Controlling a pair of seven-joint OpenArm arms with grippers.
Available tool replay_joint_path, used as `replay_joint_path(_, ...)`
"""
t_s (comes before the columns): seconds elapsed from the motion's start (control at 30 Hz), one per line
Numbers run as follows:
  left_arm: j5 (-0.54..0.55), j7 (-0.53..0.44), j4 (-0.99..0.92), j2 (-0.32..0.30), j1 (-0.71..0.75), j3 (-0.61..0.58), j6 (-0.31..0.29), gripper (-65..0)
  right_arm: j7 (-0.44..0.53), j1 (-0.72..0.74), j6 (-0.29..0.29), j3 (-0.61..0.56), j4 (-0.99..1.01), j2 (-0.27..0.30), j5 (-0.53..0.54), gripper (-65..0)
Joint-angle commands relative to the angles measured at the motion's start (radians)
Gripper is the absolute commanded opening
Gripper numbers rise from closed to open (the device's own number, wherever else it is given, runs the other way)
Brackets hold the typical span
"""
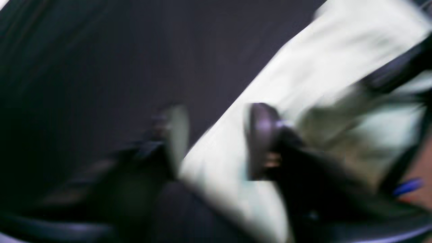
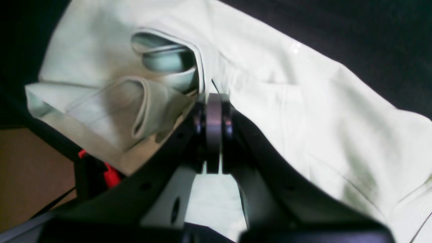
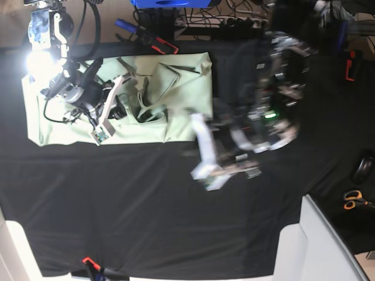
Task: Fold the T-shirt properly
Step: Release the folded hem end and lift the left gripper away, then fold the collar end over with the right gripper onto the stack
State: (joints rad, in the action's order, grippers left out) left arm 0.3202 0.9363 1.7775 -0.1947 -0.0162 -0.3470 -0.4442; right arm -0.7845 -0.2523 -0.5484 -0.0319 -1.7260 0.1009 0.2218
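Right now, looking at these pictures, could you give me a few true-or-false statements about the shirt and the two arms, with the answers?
1. The T-shirt lies on a black cloth. True.
2. The right fingers are spread wide. False: they are pressed together at the shirt's folds.
3. The shirt is bright red. False: it is pale green.
4. The left arm is blurred in the base view. True.
5. Orange-handled scissors lie on top of the shirt. False: they lie far from it, near the picture's edge.
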Motion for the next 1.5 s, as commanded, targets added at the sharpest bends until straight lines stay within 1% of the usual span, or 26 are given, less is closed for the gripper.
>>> replay_joint_path(0.0,0.012,-0.015,0.029,-0.021,0.020,0.055,0.002,-57.9,0.017,0.023,-0.003,-0.009,-0.039,0.003,0.015,-65.0)
replay_joint_path(0.03,0.012,-0.015,0.034,-0.044,0.055,0.131,0.002,-65.0,0.001,0.032,-0.003,-0.035,-0.050,0.006,0.015,-65.0)
replay_joint_path(0.17,0.010,-0.016,0.034,-0.104,0.204,0.431,0.002,-65.0,-0.060,0.103,0.003,-0.173,-0.078,0.006,0.014,-65.0)
replay_joint_path(0.23,0.010,-0.016,0.032,-0.122,0.249,0.527,0.002,-65.0,-0.083,0.138,0.004,-0.231,-0.068,-0.002,0.014,-65.0)
replay_joint_path(0.3,0.010,-0.016,0.032,-0.139,0.304,0.616,0.002,-65.0,-0.095,0.164,0.018,-0.300,-0.053,-0.022,0.014,-65.0)
replay_joint_path(0.37,0.010,-0.020,0.031,-0.156,0.356,0.691,0.002,-65.0,-0.089,0.181,0.069,-0.357,-0.013,-0.045,0.014,-65.0)
replay_joint_path(0.43,0.010,-0.021,0.031,-0.164,0.402,0.756,0.002,-65.0,-0.088,0.202,0.106,-0.403,0.050,-0.066,0.014,-65.0)
replay_joint_path(0.47,0.010,-0.021,0.031,-0.168,0.424,0.788,0.002,-65.0,-0.085,0.210,0.112,-0.426,0.087,-0.074,0.014,-65.0)
replay_joint_path(0.53,0.010,-0.023,0.031,-0.170,0.451,0.845,0.002,-65.0,-0.048,0.209,0.113,-0.451,0.133,-0.082,0.014,-65.0)
replay_joint_path(0.63,0.010,-0.023,0.031,-0.168,0.482,0.914,-0.002,-65.0,-0.014,0.187,0.115,-0.455,0.165,-0.088,0.014,-65.0)
replay_joint_path(0.67,0.010,-0.023,0.032,-0.167,0.483,0.932,-0.003,-65.0,-0.011,0.179,0.116,-0.454,0.176,-0.088,0.014,-65.0)
replay_joint_path(0.7,0.010,-0.023,0.032,-0.167,0.486,0.945,-0.003,-65.0,-0.011,0.175,0.133,-0.454,0.185,-0.088,0.014,-65.0)
replay_joint_path(0.77,0.010,-0.023,0.032,-0.167,0.490,0.951,-0.003,-65.0,-0.010,0.178,0.187,-0.454,0.212,-0.086,0.014,-65.0)
replay_joint_path(0.8,0.010,-0.023,0.034,-0.168,0.490,0.951,-0.003,-65.0,-0.002,0.181,0.202,-0.454,0.229,-0.083,0.014,-65.0)
replay_joint_path(0.87,0.010,-0.023,0.035,-0.165,0.488,0.948,-0.003,-65.0,0.033,0.184,0.215,-0.454,0.255,-0.080,0.014,-65.0)
replay_joint_path(0.93,0.010,-0.023,0.035,-0.160,0.485,0.946,-0.003,-65.0,0.044,0.196,0.215,-0.441,0.280,-0.065,0.017,-65.0)
replay_joint_path(1.1,0.010,-0.023,0.034,-0.157,0.488,0.945,-0.003,-65.0,0.050,0.212,0.209,-0.362,0.307,-0.049,0.017,-65.0)
replay_joint_path(1.17,0.010,-0.023,0.032,-0.157,0.488,0.945,-0.003,-65.0,0.049,0.219,0.209,-0.337,0.307,-0.025,0.018,-65.0)
replay_joint_path(1.33,0.010,-0.023,0.032,-0.157,0.485,0.937,-0.003,-65.0,0.049,0.249,0.209,-0.328,0.307,0.009,0.020,-65.0)
replay_joint_path(1.47,0.010,-0.023,0.032,-0.157,0.485,0.897,-0.003,-65.0,0.050,0.276,0.209,-0.328,0.332,0.015,0.018,-65.0)
